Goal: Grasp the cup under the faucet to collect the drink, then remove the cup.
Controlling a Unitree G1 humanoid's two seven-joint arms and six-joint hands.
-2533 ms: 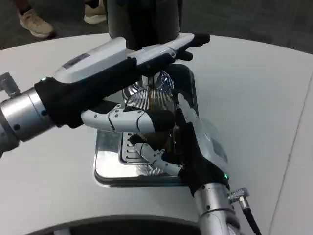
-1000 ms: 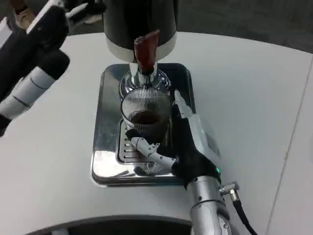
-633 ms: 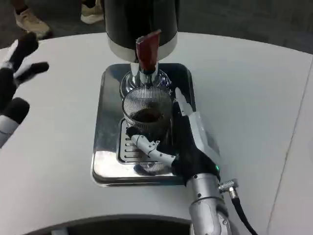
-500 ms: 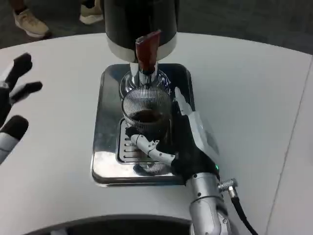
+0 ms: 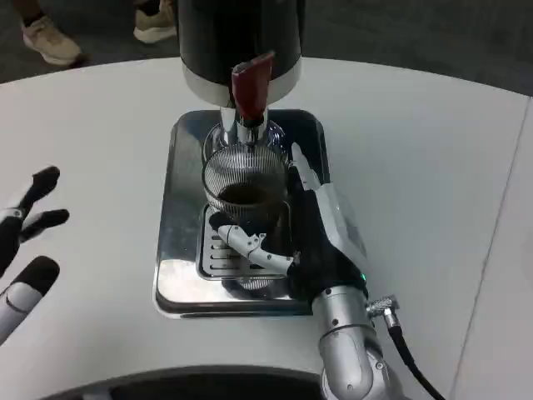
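**Tap released, cup ready to lift**

The left hand [image 5: 23, 242] has dropped away from the lever [image 5: 251, 81], fingers spread and empty. The right hand [image 5: 310, 237] is open around the cup [image 5: 246, 190] — dark drink inside, directly under the faucet [image 5: 247, 129], over the tray [image 5: 185, 158]. Filling looks finished — removal comes next.

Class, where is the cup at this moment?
In the head view the cup sits at centre on the steel tray, directly under the faucet, with the right hand open around it.
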